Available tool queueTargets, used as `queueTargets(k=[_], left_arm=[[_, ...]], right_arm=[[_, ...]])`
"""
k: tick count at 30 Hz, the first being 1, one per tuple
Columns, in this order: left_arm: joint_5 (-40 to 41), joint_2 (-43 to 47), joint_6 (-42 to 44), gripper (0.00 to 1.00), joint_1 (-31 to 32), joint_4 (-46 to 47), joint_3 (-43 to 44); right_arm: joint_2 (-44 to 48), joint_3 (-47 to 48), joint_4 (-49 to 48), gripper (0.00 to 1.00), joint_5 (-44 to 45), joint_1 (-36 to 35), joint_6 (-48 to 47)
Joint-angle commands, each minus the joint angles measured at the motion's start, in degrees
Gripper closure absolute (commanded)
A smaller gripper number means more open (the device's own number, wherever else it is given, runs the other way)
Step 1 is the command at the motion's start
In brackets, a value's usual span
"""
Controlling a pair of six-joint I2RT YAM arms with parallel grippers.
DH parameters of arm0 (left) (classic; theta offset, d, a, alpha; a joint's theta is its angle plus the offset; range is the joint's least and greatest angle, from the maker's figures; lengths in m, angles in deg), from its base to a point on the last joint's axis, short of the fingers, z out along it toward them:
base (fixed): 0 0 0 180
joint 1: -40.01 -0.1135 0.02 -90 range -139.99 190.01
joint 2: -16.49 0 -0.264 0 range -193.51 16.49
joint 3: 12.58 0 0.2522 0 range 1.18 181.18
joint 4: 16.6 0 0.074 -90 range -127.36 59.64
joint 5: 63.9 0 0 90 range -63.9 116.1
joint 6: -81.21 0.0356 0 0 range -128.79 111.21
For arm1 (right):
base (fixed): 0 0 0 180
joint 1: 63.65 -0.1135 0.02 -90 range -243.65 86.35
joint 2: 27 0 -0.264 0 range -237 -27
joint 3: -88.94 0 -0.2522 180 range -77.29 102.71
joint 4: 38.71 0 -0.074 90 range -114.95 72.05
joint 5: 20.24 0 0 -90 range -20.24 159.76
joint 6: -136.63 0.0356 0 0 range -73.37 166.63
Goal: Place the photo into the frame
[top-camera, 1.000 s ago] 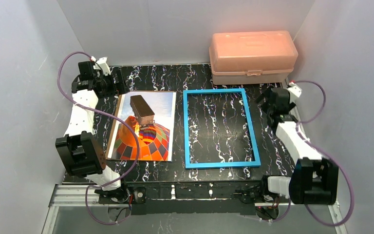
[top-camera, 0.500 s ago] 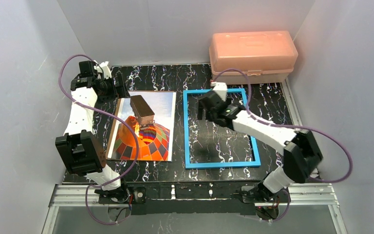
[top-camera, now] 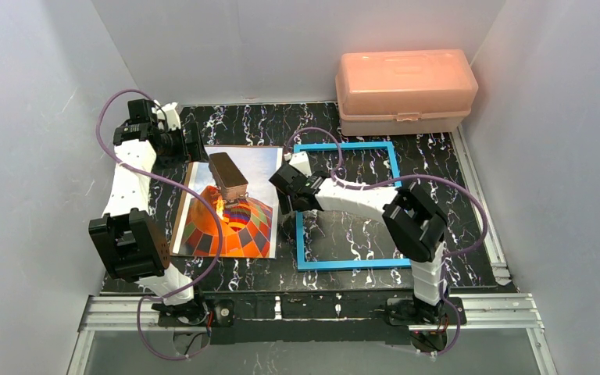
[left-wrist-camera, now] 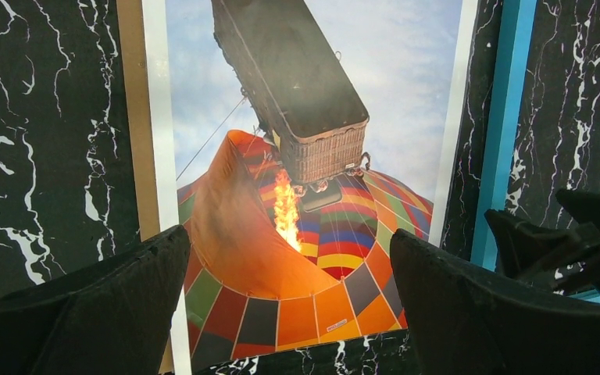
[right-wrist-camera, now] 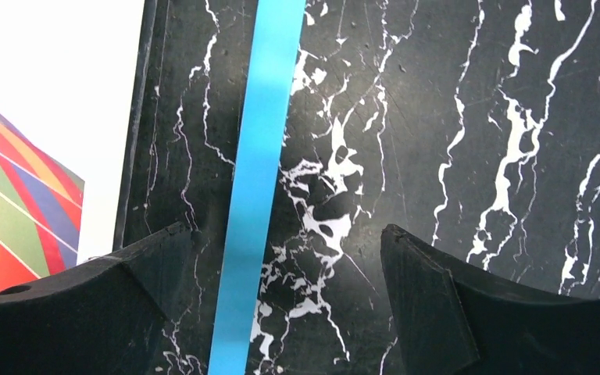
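Right tool (right-wrist-camera: 281,234) swung over frame (right-wrist-camera: 259,141) edge — spread wide, left tool (left-wrist-camera: 287,242) unmoved, spread

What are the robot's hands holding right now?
Nothing. The left hand hangs open above the photo. The right hand hangs open above the frame, over the edge nearest the photo. Neither grips anything.

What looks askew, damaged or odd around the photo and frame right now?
Nothing stands out. The photo lies flat on a brown board whose edge peeks out along one side; the frame lies flat beside it.
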Motion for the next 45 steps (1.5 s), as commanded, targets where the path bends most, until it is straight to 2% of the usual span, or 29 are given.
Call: queueTargets(k=[1, 4, 12, 15, 20, 25, 35, 45], left_arm=[[-1.44, 2.26, 1.69, 0.02, 0.07, -1.88, 0.67], [-1.12, 1.83, 1.69, 0.02, 0.02, -2.04, 0.74], [-1.88, 1.42, 1.73, 0.02, 0.05, -3.73, 1.37], [-2.15, 0.94, 1.78, 0.02, 0.12, -5.26, 2.28], [-3.24, 0.96, 1.56, 0.02, 0.06, -6.85, 3.31], [-5.02, 1.1, 1.44, 0.02, 0.11, -7.61, 3.17], [-9.8, 1.51, 0.42, 0.02, 0.11, -9.34, 0.13], [-18.18, 3.87, -3.5, 0.02, 0.11, -5.75, -4.02]], right_arm=[[-3.24, 4.36, -0.01, 0.01, 0.05, 0.19, -1.49], [-6.04, 5.52, -0.03, 0.04, -0.64, -0.04, -1.8], [-8.64, 4.82, -2.41, 0.28, -2.0, -0.24, -0.51], [-9.28, 5.11, -2.63, 0.4, -2.3, -0.27, 0.0], [-7.97, 6.75, -2.09, 0.68, -2.52, -0.38, 0.9], [-3.18, 9.23, -1.75, 0.8, -2.61, -0.44, 2.2], [7.83, 13.04, -1.84, 0.9, -8.71, -0.54, 5.62], [15.56, 15.58, -13.49, 0.91, -22.67, -0.51, 8.29]])
